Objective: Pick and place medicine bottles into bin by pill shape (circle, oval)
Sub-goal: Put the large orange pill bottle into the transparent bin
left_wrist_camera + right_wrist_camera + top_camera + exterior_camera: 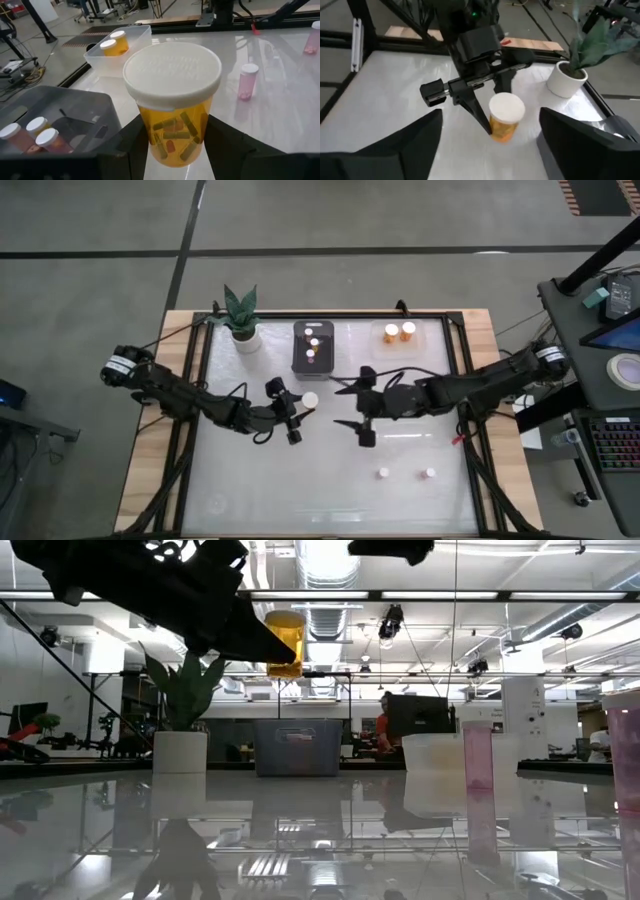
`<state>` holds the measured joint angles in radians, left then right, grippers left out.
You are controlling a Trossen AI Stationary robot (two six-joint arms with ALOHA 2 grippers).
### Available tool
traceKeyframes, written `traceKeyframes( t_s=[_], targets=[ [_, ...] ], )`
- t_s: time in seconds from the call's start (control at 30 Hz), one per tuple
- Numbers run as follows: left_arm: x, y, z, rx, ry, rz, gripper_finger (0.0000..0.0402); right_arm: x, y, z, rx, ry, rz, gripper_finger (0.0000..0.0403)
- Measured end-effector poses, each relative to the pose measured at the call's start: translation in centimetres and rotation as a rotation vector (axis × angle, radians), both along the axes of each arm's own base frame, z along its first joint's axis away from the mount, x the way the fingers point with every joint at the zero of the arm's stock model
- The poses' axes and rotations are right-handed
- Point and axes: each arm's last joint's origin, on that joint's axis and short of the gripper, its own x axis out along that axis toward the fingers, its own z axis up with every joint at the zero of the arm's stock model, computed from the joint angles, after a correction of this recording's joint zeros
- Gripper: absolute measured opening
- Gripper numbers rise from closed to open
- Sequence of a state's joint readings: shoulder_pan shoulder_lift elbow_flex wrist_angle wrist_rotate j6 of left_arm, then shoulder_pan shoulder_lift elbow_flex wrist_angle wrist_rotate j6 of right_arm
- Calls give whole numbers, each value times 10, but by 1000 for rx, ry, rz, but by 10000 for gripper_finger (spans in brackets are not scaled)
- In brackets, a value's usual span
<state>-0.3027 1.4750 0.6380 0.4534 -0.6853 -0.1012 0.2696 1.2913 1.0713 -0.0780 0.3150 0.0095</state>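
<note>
My left gripper (303,404) is near the table's middle, shut on an orange medicine bottle (172,100) with a white cap and long pills inside. The bottle also shows in the low view (284,640) and the right wrist view (506,119). My right gripper (359,409) is open and empty just to the bottle's right, pointing toward it. Two small pinkish bottles (383,473) (431,474) stand on the table near the front right. My left gripper pinches the bottle's orange body (150,135) below the cap between its two fingers (227,142). The fingers come from the table's left, slanting down. The bottle stands upright in the hold, lifted clear of the table.
A dark bin (313,360) holding a few bottles stands at the back middle. A clear bin (383,340) with two orange bottles stands at the back right. A potted plant (243,320) stands at the back left. A black frame runs along the table's edges.
</note>
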Motion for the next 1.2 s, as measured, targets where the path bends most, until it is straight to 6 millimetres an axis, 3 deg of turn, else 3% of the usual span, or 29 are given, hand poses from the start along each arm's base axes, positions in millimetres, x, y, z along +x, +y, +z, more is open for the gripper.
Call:
traceKeyframes(
  t_s=[0.17, 0.53, 1.2],
  targets=[
    [0, 0, 0, 4, 2, -2, 146, 32, 4, -5, -63, 57, 6, 353],
    [1, -1, 2, 1, -6, -6, 146, 83, -18, -22, -73, 249, -90, 330],
    [3, -10, 10, -9, -36, -30, 146, 87, -20, -26, -50, 269, -78, 325]
  ],
)
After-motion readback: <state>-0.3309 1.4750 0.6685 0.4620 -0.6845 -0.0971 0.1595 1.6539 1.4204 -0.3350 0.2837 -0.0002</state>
